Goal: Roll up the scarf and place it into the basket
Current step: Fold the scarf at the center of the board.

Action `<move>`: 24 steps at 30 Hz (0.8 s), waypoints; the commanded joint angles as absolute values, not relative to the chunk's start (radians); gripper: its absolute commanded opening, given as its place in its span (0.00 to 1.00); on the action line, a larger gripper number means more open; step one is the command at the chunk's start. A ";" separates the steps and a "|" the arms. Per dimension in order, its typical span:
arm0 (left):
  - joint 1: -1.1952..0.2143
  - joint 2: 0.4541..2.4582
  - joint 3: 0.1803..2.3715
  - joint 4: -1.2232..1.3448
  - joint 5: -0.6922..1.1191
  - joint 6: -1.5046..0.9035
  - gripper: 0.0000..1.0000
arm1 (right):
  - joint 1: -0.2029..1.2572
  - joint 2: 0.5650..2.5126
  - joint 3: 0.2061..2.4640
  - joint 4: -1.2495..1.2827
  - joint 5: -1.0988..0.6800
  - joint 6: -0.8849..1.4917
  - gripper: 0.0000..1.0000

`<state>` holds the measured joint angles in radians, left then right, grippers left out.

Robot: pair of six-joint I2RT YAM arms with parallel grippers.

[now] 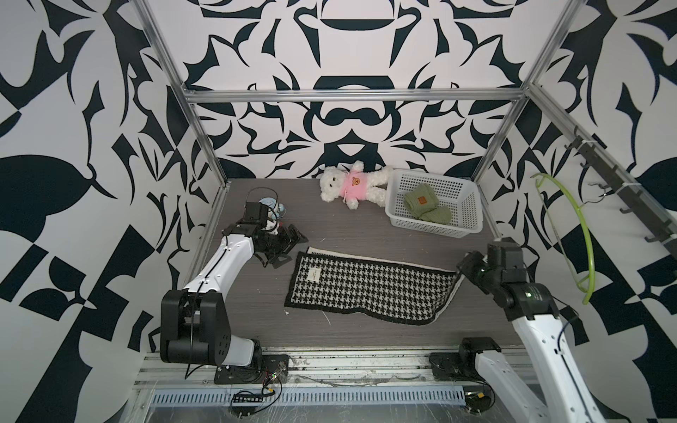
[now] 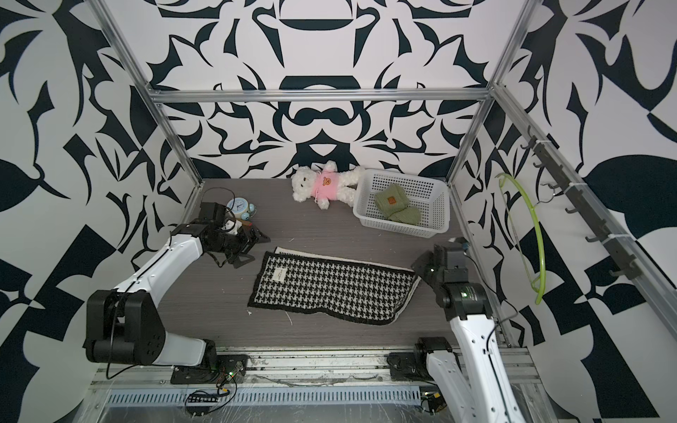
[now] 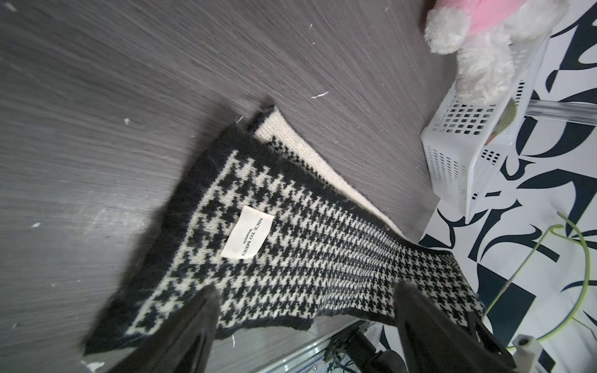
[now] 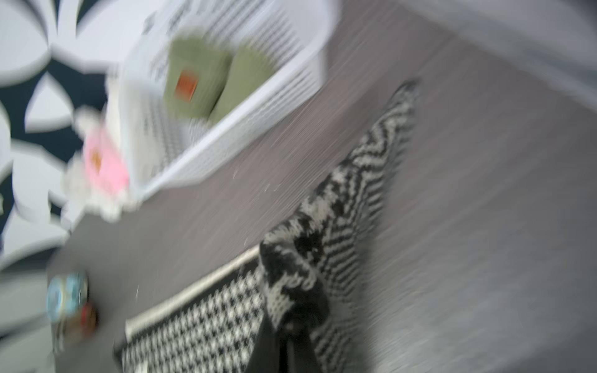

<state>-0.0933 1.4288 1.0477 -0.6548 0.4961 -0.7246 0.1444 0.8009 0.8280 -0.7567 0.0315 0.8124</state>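
Note:
The black-and-white houndstooth scarf (image 1: 370,285) (image 2: 333,289) lies flat, folded double, in the middle of the table, a white label near its left end. My right gripper (image 1: 461,269) (image 2: 417,269) is shut on the scarf's right end; the blurred right wrist view shows the cloth (image 4: 323,226) bunched and lifted at the closed jaws (image 4: 290,326). My left gripper (image 1: 291,249) (image 2: 254,249) stands open just off the scarf's left end, and in its wrist view the fingers straddle the scarf (image 3: 290,258) with nothing gripped (image 3: 307,290). The white perforated basket (image 1: 439,225) (image 2: 403,227) (image 3: 452,155) (image 4: 258,106) sits at the back right.
An olive green knit item (image 1: 425,207) lies in the basket. A white teddy bear in pink (image 1: 351,185) lies against the basket's left side. A blue alarm clock (image 2: 238,205) stands behind the left arm. A green hanger (image 1: 582,234) hangs on the right wall.

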 commanded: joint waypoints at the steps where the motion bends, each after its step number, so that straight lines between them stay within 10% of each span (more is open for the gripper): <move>1: -0.052 1.397 1.067 -0.690 0.520 -0.705 0.91 | 0.409 0.968 0.948 -0.618 0.121 0.804 0.00; 8: 0.132 1.322 1.057 -0.753 0.540 -0.645 0.91 | 1.010 1.587 1.393 -0.471 0.083 0.777 0.00; 14: 0.127 1.320 1.039 -0.789 0.550 -0.577 0.93 | 1.086 1.723 1.454 -0.415 0.046 0.822 0.77; 24: -0.139 1.405 0.882 -0.754 0.443 -0.650 0.88 | 0.928 1.530 1.264 -0.492 0.164 0.796 0.77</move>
